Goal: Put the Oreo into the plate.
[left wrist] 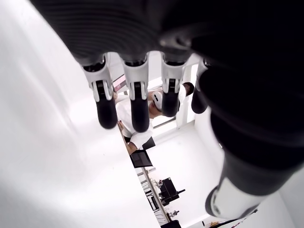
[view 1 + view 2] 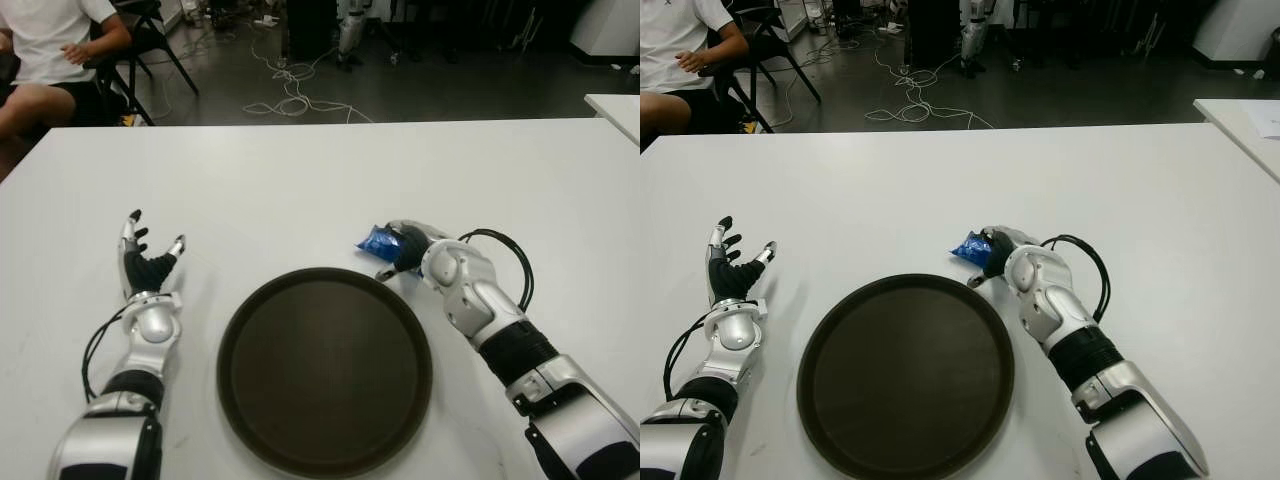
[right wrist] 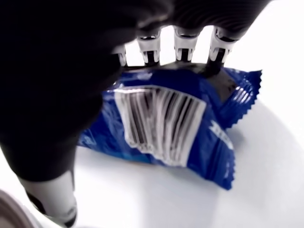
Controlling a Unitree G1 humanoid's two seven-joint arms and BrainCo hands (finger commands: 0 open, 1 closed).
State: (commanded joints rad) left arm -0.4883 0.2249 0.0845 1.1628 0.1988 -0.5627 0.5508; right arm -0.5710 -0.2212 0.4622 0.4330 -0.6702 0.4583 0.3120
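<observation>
Dark brown and round, the plate [image 2: 325, 370] lies nearest on the white worktop [image 2: 300, 180], between the robot's two forearms, with nothing on it.

Left of the plate, the left hand [image 2: 145, 262] shows above the worktop with its palm turned inward and its fingers [image 1: 137, 102] spread and straight; it holds nothing. Whether its wrist touches the surface cannot be told.

Just beyond the plate's far right rim, the right hand [image 2: 403, 248] is wrapped over the Oreo packet [image 2: 380, 241], a blue foil pack with crimped ends and a white barcode panel. In the right wrist view the fingers [image 3: 182, 45] curl over the packet's [image 3: 166, 128] top edge and the thumb comes down beside it, so the hand grasps the pack. The pack sits low against the worktop, close to the plate's rim but outside it; whether it still touches the surface is hard to tell. A black cable [image 2: 505, 262] loops from the right forearm.

Past the far edge of the worktop, on the left, a person in a white shirt [image 2: 45, 45] sits on a dark chair [image 2: 150, 40]. White cables [image 2: 290, 95] trail across the grey floor farther back, and the corner of another white table [image 2: 615, 110] shows at the far right.
</observation>
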